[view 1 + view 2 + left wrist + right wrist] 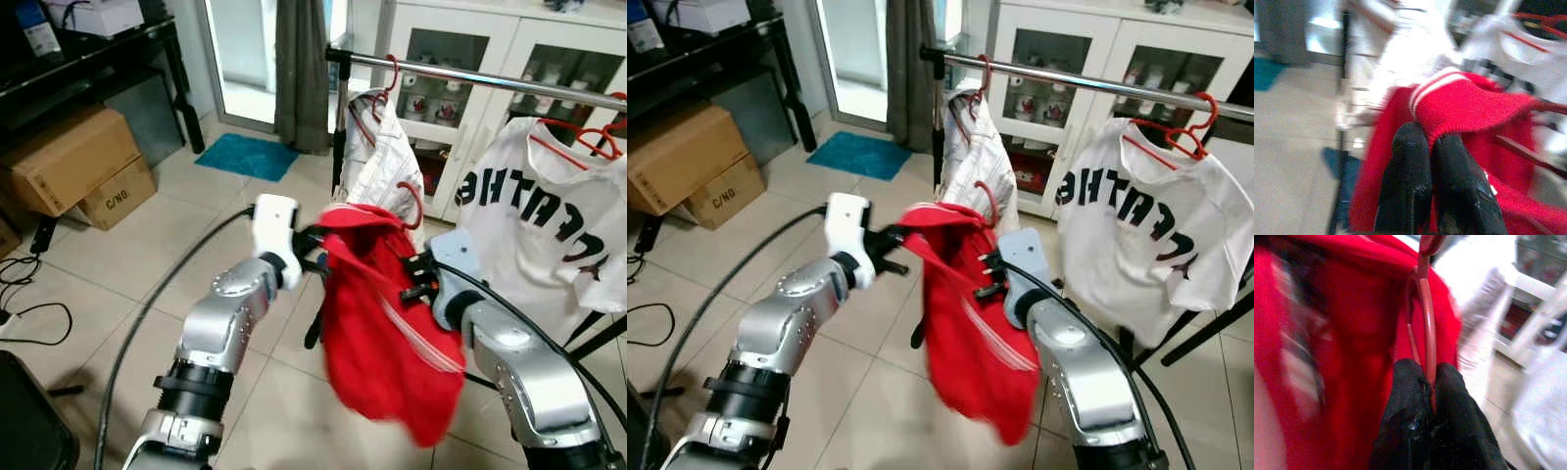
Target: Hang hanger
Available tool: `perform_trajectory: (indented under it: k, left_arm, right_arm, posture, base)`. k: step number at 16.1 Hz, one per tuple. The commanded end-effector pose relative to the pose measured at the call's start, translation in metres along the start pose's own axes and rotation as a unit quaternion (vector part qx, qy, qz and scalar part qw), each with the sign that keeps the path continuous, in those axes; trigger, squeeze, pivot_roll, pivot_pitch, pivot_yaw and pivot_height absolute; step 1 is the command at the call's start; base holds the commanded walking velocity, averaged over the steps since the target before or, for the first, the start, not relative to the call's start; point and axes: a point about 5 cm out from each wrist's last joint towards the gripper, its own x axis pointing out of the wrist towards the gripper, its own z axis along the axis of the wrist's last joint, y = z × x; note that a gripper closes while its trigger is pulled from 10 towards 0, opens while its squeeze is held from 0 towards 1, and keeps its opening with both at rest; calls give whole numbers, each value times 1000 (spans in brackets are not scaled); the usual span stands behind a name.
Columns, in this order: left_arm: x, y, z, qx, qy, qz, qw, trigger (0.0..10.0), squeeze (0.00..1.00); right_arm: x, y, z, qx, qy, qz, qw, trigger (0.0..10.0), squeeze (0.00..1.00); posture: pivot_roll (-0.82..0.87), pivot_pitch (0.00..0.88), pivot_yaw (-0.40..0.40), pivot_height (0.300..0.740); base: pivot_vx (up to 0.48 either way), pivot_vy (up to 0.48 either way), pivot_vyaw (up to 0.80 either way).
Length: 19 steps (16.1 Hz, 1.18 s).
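A red garment [392, 323] on a red hanger [1426, 328] is held up between the two arms, below and in front of the metal clothes rail [470, 74]. The right gripper [1431, 382] is seen clamped on the thin wire of the hanger's shoulder, just below the hook, the two black fingers pressed together with the wire between them. The left gripper [1431, 152] is closed on the striped ribbed edge of the red garment, and the cloth is pinched there, so the load is carried at both ends.

The hook [415, 201] rises above the red cloth, curling up just in front of the white striped shirt [380, 157] that already hangs near the rail's left end. The rail lies higher than the hook and farther from the robot, running across the view from left to right. A white lettered T-shirt [539, 220] on its own red hanger occupies the rail further to the right.

The bare stretch of rail between the two hung shirts is judged the likely target. It lies up and away from the right gripper, which is the nearer one and the one that governs the hook. A lift and a forward reach would be called for, with the hook's open side brought over the bar. The striped shirt's closeness is a snagging risk.
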Motion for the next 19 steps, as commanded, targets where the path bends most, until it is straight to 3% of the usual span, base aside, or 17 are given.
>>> perform_trajectory:
  k: [1, 2, 5, 6, 8, 10, 13, 14, 15, 19]
  left_arm:
    - [-4, 22, 18, 7, -38, 60, 997, 0, 0]
    - [-4, 18, 17, 8, -32, 45, 998, 0, 0]
    - [-1, -18, 0, 17, 16, -68, 997, 0, 0]
    - [-2, -43, -9, 11, 36, -131, 991, 0, 0]
    - [-2, -57, -12, 9, 46, -163, 986, 0, 0]
    - [-5, -82, -13, -20, 63, -225, 972, 0, 0]
    - [-5, -95, 1, -97, 46, -247, 963, 0, 0]
    - [-3, -95, 15, -153, 17, -247, 957, 0, 0]
    - [-2, -91, 27, -180, -4, -241, 954, 0, 0]
    - [-7, -82, 49, -177, -26, -227, 957, 0, 0]
  right_arm:
    - [-6, -22, -2, 9, 5, -59, 998, 10000, 0]
    - [-6, -20, 1, 25, -4, -54, 998, 10000, 0]
    - [-2, -10, 17, 62, -46, -46, 996, 10000, 0]
    - [0, -7, 20, 67, -49, -52, 995, 10000, 0]
    - [1, -6, 21, 74, -51, -54, 994, 10000, 0]
    - [3, -4, 20, 89, -50, -62, 993, 10000, 0]
    - [4, 1, 9, 61, -14, -38, 997, 10000, 0]
    - [3, 2, -3, 28, 14, -29, 999, 10000, 0]
    - [2, -2, -12, 20, 30, -27, 999, 10000, 0]
    - [-1, -18, -23, 12, 45, -50, 998, 10000, 0]
  posture:
    - [-119, 0, 49, 740]
    - [-119, 0, 49, 740]
    - [-114, 0, 46, 740]
    - [-111, 0, 44, 740]
    - [-111, 0, 45, 740]
    - [-112, 1, 51, 740]
    - [-116, 1, 56, 740]
    - [-114, 0, 58, 740]
    - [-113, 0, 58, 740]
    - [-109, 0, 52, 740]
  base:
    - [0, 0, 0]
    - [0, 0, 0]
    - [0, 0, 0]
    - [0, 0, 0]
    - [0, 0, 0]
    - [0, 0, 0]
    - [0, 0, 0]
    - [0, 0, 0]
    - [0, 0, 0]
    - [0, 0, 0]
